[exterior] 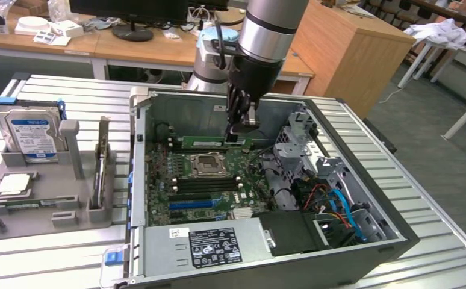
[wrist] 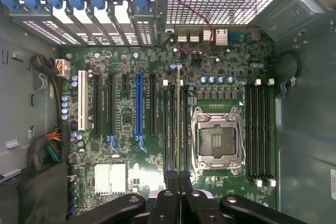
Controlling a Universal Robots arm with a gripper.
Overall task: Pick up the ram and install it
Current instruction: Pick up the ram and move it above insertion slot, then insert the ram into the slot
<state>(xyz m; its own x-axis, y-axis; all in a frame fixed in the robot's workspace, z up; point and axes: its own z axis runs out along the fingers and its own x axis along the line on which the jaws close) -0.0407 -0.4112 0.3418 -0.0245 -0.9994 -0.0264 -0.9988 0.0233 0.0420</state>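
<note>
We see the ribbed bench spread across much of the exterior view, its near edge cut off by the frame. At centre frame the open computer case lies on it with the motherboard facing up. The cables in the case's lower right corner are a tangle we cannot sort out. The arm reaches down from the upper middle, its top cut off. At the exterior view's left a grey tray holds a hard drive upright. The claw is clenched on the ram, which hangs level just above the CPU socket in the frame, part of its middle hidden behind the claw. In the wrist view the ram shows edge-on as a thin line over the memory slots. It touches none of them.
</note>
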